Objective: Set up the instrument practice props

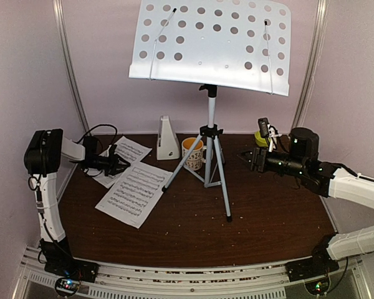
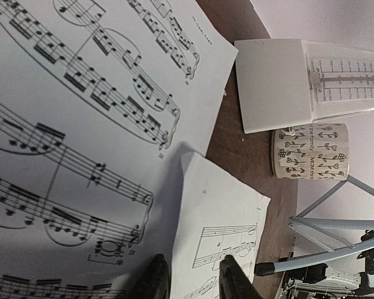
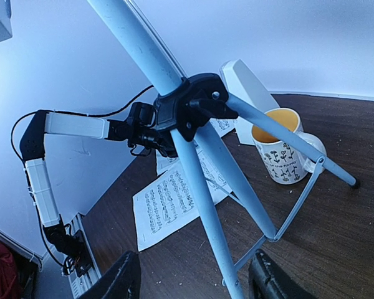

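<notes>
The pale perforated music stand (image 1: 212,43) stands on its grey tripod (image 1: 210,163) mid-table. Two sheet-music pages lie flat at the left: a near one (image 1: 134,193) and a far one (image 1: 129,151). The white metronome (image 1: 167,138) stands behind them. My left gripper (image 1: 120,165) hovers low where the pages overlap, partly open. In the left wrist view its fingertips (image 2: 193,280) straddle one page's edge (image 2: 224,230) beside the other page (image 2: 68,124). My right gripper (image 1: 246,159) is open and empty right of the tripod. A tripod leg (image 3: 227,249) runs ahead between its fingertips (image 3: 193,283).
A patterned mug with an orange inside (image 1: 192,152) stands against the tripod legs, next to the metronome. A small green bowl (image 1: 262,138) sits at the back right behind my right arm. Pale walls close in the table on three sides.
</notes>
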`<state>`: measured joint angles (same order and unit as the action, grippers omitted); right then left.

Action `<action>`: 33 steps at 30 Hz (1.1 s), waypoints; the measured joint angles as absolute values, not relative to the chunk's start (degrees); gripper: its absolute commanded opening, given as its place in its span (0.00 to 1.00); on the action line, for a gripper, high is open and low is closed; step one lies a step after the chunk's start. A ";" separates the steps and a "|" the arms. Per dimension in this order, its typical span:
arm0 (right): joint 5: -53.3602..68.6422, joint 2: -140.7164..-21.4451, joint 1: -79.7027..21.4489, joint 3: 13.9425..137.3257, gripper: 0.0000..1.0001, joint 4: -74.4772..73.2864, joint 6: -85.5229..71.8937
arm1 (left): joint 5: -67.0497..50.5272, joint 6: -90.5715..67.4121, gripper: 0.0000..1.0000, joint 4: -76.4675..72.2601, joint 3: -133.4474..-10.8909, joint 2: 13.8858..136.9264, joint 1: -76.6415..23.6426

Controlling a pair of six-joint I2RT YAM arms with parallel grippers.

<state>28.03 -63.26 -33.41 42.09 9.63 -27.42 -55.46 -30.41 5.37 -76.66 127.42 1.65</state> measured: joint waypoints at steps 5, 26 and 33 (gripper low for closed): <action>28.03 -63.26 -33.43 42.09 0.60 9.63 -27.42 | -56.47 -33.39 0.17 0.19 -72.97 126.89 0.12; 28.18 -61.54 -33.54 42.89 0.61 9.54 -26.17 | -48.90 -23.79 0.00 9.23 -67.94 100.68 -3.84; 29.12 -58.83 -35.00 42.81 0.66 10.63 -24.62 | -46.41 -14.50 0.00 19.97 -69.95 87.09 -7.60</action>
<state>29.12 -58.83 -35.00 42.81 10.63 -24.62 -46.41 -14.50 19.97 -69.95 87.09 -7.60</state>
